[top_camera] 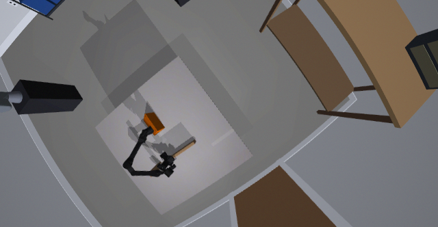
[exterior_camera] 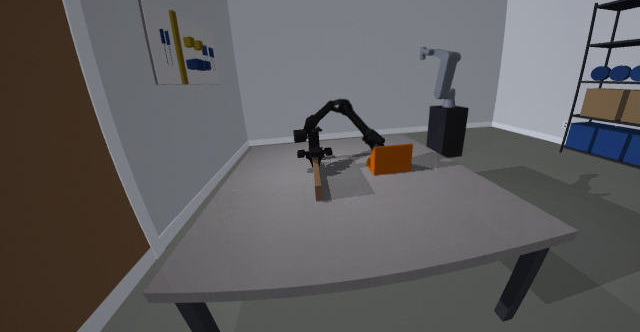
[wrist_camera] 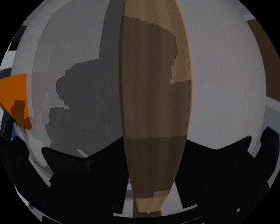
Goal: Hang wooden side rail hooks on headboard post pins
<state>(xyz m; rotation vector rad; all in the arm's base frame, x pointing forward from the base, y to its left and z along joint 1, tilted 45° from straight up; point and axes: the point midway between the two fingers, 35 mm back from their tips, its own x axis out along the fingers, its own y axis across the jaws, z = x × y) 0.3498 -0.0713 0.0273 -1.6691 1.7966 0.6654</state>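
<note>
The wooden side rail (top_camera: 185, 148) (exterior_camera: 317, 179) (wrist_camera: 153, 90) runs out from my gripper (top_camera: 168, 161) (exterior_camera: 315, 161) (wrist_camera: 148, 135), which is shut on it. In the wrist view the black fingers flank the rail low in the picture. The rail's far end points away from the post, low over or on the table; contact is too small to tell. A bit of brown wood, apparently the headboard post (top_camera: 155, 168), shows behind the gripper in the top view; the arm hides most of it. The hooks, the pins and the slot cannot be made out, so whether they touch cannot be told.
The orange block (top_camera: 154, 122) (exterior_camera: 393, 159) (wrist_camera: 16, 97) stands on the table (top_camera: 205, 111) (exterior_camera: 400, 232), beside the arm's base and off to one side of the rail. The arm arches from there to the rail. The shadows of the arm and rail fall between them.
</note>
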